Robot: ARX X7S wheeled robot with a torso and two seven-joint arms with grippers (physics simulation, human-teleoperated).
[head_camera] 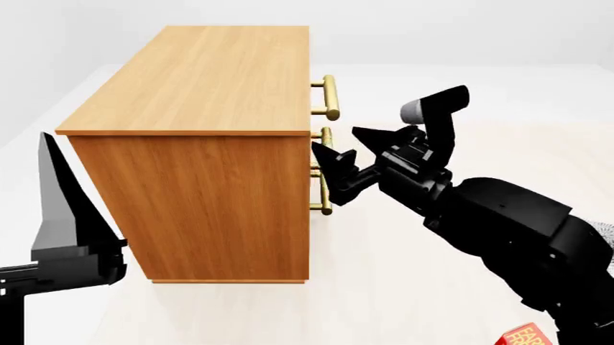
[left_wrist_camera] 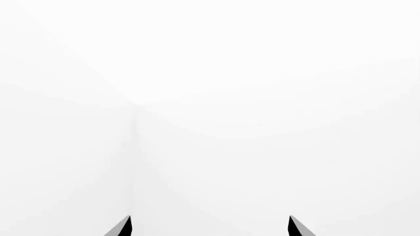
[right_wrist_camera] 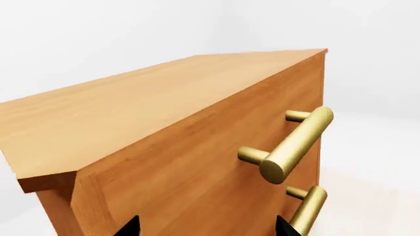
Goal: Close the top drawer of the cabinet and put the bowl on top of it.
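The honey-brown wooden cabinet [head_camera: 206,154] stands on the pale floor [head_camera: 384,287], its flat top bare. The top drawer [right_wrist_camera: 217,167], with its horizontal brass bar handle [right_wrist_camera: 295,145], sits flush with the cabinet front. The right gripper [head_camera: 331,169] hovers at the drawer fronts, jaws spread. The left gripper [left_wrist_camera: 210,228] faces white walls, jaws spread. No bowl is visible in any view.

The room is enclosed by plain white matte walls [head_camera: 461,29] with no visible texture. In the left wrist view, two wall planes [left_wrist_camera: 262,73] meet at a faint vertical corner seam [left_wrist_camera: 135,147]. The pale cream floor [head_camera: 384,287] shows a faint plank grain and lies evenly lit. Illumination is bright and diffuse. A small red printed item [head_camera: 525,336] lies at the head view's lower edge; its type cannot be determined.
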